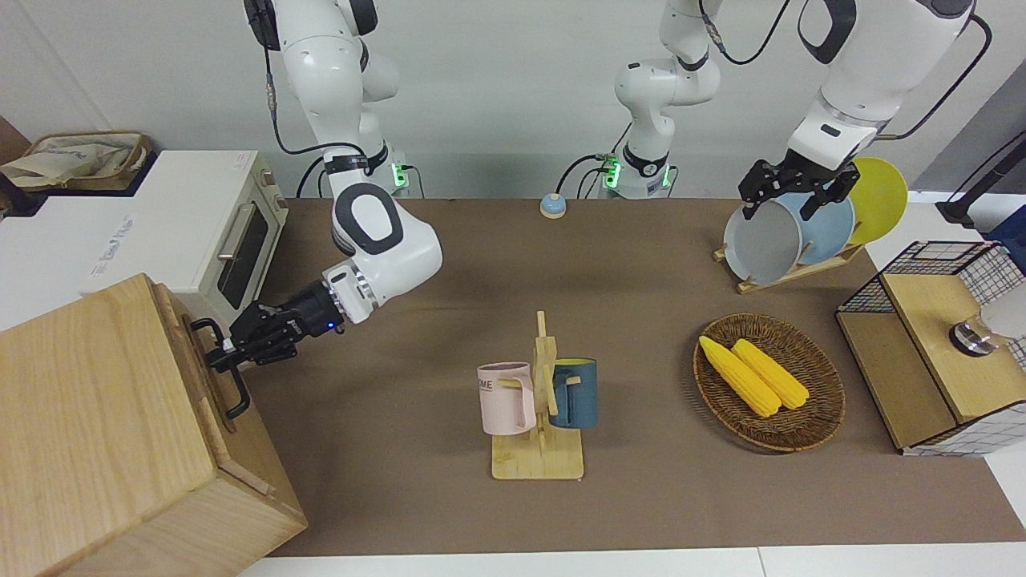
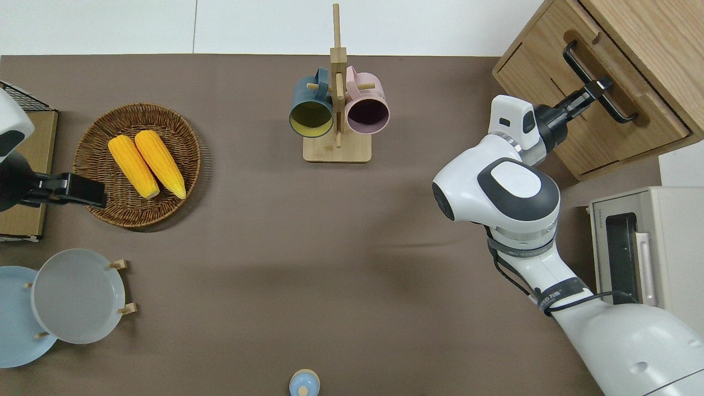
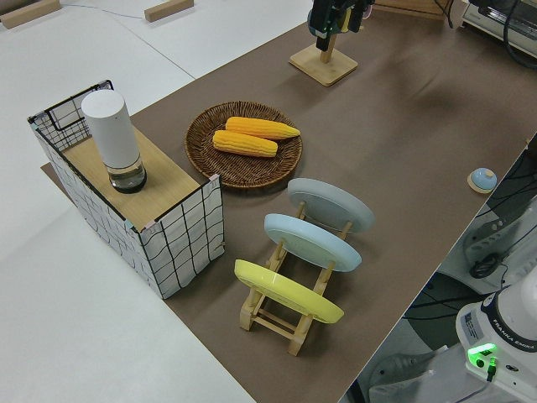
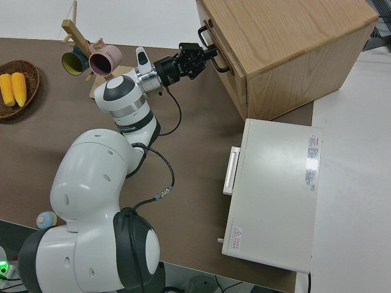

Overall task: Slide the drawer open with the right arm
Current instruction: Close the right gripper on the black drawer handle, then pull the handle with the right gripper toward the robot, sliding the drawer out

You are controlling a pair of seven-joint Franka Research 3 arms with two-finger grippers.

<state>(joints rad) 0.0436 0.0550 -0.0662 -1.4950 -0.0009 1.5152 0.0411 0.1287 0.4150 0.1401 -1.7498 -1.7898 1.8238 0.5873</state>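
Wooden box [image 1: 104,433]: cut off by the front view's lower and side edges; overhead view crops its top. Drawer [image 2: 599,104] front partly covered by the right gripper [image 2: 599,88]; fingers closed on the black handle [image 2: 597,80]. Left gripper [image 1: 793,188]: fingers against the grey plate [image 1: 761,240], fully open. Blue plate [image 2: 16,324] cut by the overhead edge. Wire-grid cabinet [image 1: 938,344] runs off frame.

Matt light-wood drawer [image 2: 597,118] with a glossy black metal handle [image 2: 598,82].
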